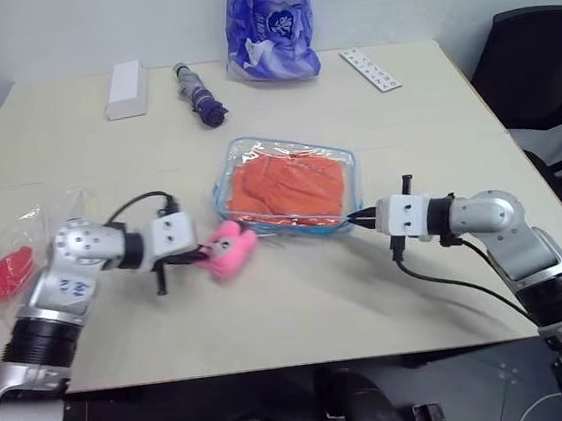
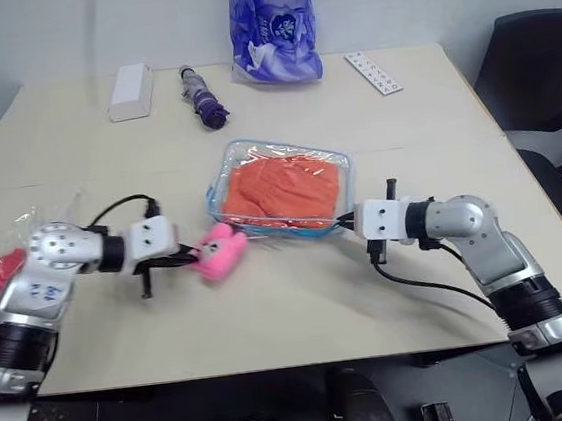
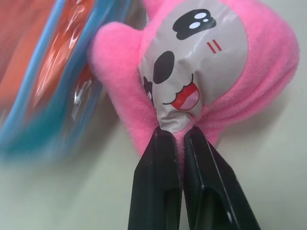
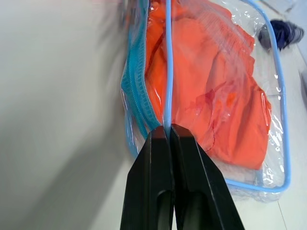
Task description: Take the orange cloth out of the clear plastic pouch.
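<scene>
The orange cloth (image 1: 289, 188) lies folded inside the clear plastic pouch (image 1: 226, 181), which has light blue edging and rests flat at the table's middle. My right gripper (image 1: 354, 219) is shut on the pouch's blue edging at its near right corner; the right wrist view shows the fingertips (image 4: 160, 136) pinching the edge strip, with the cloth (image 4: 211, 86) just behind. My left gripper (image 1: 198, 257) is shut on a pink plush toy (image 1: 230, 248) beside the pouch's near left corner. In the left wrist view the toy's printed face (image 3: 201, 72) sits right above the closed gripper (image 3: 182, 136).
A blue-purple printed bag (image 1: 270, 26), a white box (image 1: 126, 89), a folded dark umbrella (image 1: 199, 96) and a white strip (image 1: 370, 68) lie along the far side. A thin clear bag with a red item (image 1: 13, 264) sits at the left edge. A black chair (image 1: 537, 63) stands at right.
</scene>
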Robot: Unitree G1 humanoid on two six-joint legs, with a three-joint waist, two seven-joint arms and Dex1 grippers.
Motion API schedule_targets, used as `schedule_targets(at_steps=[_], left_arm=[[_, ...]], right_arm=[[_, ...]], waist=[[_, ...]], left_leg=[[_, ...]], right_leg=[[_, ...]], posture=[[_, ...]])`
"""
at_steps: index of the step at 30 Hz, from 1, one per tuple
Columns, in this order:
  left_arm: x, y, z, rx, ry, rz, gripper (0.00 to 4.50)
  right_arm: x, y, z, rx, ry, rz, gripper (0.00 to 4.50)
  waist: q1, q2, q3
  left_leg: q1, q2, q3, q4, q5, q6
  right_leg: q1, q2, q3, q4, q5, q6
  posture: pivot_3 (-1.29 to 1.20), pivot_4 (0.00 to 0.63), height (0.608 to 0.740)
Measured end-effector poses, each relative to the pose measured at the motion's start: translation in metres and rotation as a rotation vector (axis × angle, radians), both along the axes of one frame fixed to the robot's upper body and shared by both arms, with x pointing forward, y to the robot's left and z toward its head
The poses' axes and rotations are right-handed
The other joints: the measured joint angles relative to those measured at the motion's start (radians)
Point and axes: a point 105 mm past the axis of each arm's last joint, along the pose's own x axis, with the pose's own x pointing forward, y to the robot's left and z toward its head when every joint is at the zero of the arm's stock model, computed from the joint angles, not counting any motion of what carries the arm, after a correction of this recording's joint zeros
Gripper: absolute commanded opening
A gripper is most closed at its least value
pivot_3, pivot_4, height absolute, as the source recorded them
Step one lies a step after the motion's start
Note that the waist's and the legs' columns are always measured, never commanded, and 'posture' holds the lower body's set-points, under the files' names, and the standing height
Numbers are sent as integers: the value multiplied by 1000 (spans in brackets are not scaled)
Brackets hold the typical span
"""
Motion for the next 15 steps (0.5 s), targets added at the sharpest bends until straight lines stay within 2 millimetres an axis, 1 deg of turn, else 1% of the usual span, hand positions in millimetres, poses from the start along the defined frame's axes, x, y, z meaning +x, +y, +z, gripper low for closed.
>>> schedule_targets(at_steps=[5,6,8,10,15], left_arm=[[-3,55,6,24,-15,188,0],[-4,71,9,39,-20,239,0],[-6,95,15,61,-36,307,0],[-6,103,18,65,-47,324,0],[-5,98,19,45,-41,305,0]], right_arm=[[-2,-5,-5,-16,-14,12,24],[-3,-5,-5,-22,-22,21,24],[-5,-5,-5,-32,-33,38,24],[-7,-5,-7,-34,-33,49,24],[-9,-4,-9,-35,-29,58,24]], waist=[[2,0,0],[2,0,0],[4,0,0],[8,0,0],[9,0,0]], left_leg=[[0,0,0,-1,0,0],[0,0,1,-1,0,0],[-2,-1,2,-1,0,0],[-4,-2,5,-1,0,0],[-5,-2,7,-1,0,0]], right_leg=[[-2,0,0,0,0,0],[-4,0,0,0,0,0],[-10,0,1,2,0,0],[-14,-1,2,5,0,0],[-15,-1,2,4,0,0]], posture=[[0,150,740],[0,150,740],[0,150,740],[0,150,740],[0,150,740]])
